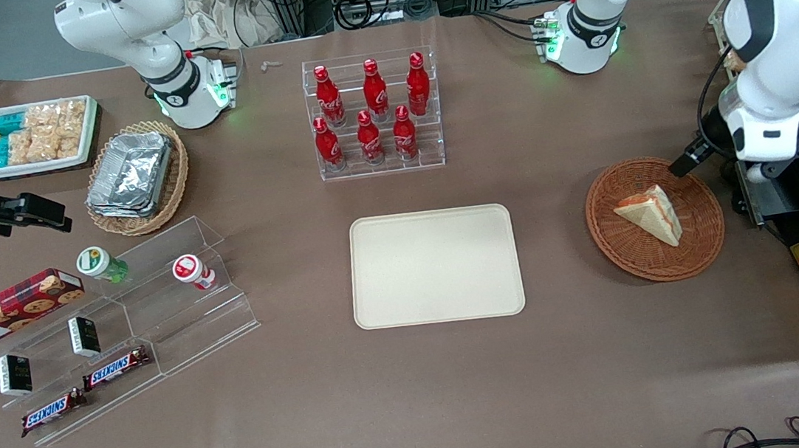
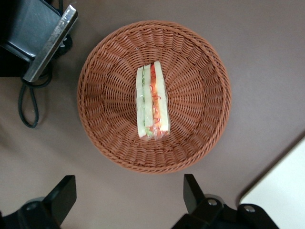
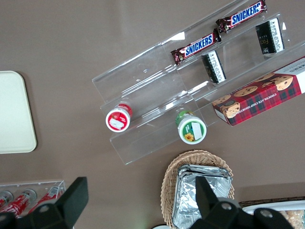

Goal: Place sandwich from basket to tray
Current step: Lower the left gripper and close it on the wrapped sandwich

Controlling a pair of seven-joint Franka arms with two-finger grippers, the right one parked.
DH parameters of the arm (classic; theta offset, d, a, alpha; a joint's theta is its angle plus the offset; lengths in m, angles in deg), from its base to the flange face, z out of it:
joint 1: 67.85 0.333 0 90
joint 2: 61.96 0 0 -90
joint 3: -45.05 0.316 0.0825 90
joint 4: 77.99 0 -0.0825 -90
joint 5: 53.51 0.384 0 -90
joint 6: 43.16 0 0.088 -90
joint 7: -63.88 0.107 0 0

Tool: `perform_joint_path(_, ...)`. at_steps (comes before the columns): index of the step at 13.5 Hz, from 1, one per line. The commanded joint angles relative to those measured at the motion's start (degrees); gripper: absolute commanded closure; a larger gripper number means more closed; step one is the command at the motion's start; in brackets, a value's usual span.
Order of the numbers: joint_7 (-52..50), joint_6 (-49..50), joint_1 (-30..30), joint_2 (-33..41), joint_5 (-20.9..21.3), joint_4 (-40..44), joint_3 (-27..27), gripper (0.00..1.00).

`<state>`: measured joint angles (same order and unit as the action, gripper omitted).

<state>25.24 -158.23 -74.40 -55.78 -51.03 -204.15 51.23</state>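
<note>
My tool (image 2: 128, 200) hangs above the basket (image 2: 105, 138) with its fingers (image 2: 193, 193) spread wide apart and nothing between them. The sandwich (image 2: 152, 101) lies in the middle of that basket, its red and green filling stripe turned up toward my wrist camera. The basket sits on the tabletop (image 1: 576, 354) toward my working arm's end, and the tray (image 1: 435, 266) lies flat beside it, well apart, toward the parked arm.

The left arm's tool (image 2: 128, 198) hangs pointing straight down, its two fingers (image 2: 64, 193) spread wide apart.
</note>
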Motion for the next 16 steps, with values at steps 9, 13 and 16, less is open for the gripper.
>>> perform_joint_path(9, -11.36, -9.9, -0.22, -12.95, 1.3, -0.76, -0.03, 0.0)
perform_joint_path(13, -12.78, -12.72, -0.04, -17.6, 1.21, -0.76, 0.14, 0.0)
perform_joint_path(16, -12.78, -13.95, 0.05, -20.06, 1.12, -0.67, 0.23, 0.0)
